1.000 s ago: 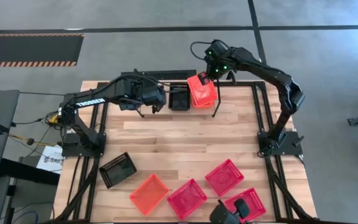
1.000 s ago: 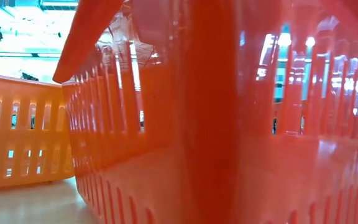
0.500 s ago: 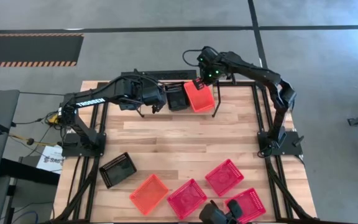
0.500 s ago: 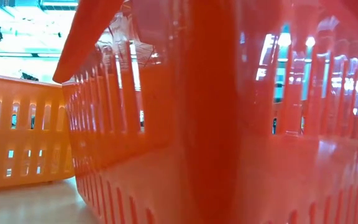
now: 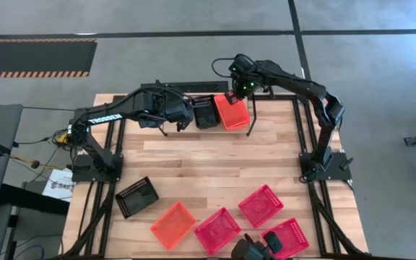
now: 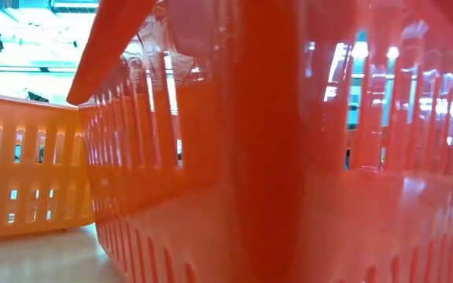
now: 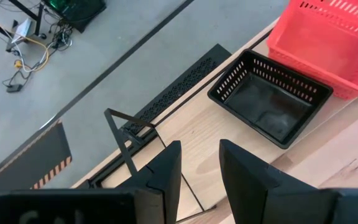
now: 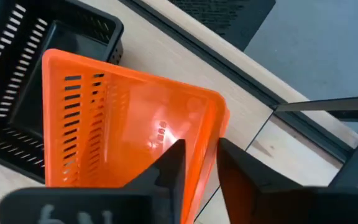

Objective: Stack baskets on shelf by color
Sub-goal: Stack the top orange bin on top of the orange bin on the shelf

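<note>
On the shelf (image 7: pixel 194 127) at the table's far edge, a black basket (image 5: pixel 208 113) sits beside an orange basket (image 5: pixel 232 112), which seems nested in a second orange one. My right gripper (image 8: pixel 199 152) is open and points down over the orange basket's far end. One finger is inside its right wall (image 8: pixel 219 121) and one outside. My left gripper (image 7: pixel 199 152) hovers open and holding nothing, left of the black basket (image 7: pixel 269 96). Loose baskets lie on the near half of the table: one black (image 5: pixel 137 196), one orange (image 5: pixel 172 223) and three red (image 5: pixel 261 206). My right gripper comes from above, slanting down, with the orange basket's right side wall (image 8: pixel 219 121) between its parted fingers. I cannot tell whether either finger touches that wall. The basket rests level on the shelf.
The shelf's black wire uprights (image 5: pixel 250 119) stand at each end of it. The low view is filled by a red basket (image 6: pixel 289 157) close to the lens, with an orange one (image 6: pixel 22 169) beside it. Bare wood lies across the table's middle (image 5: pixel 215 162).
My right gripper has come down and toward the table's left with the orange basket. The basket was raised and tilted a second ago. Now it sits level on the shelf, right beside the black basket. In the last half second nothing has shifted.
</note>
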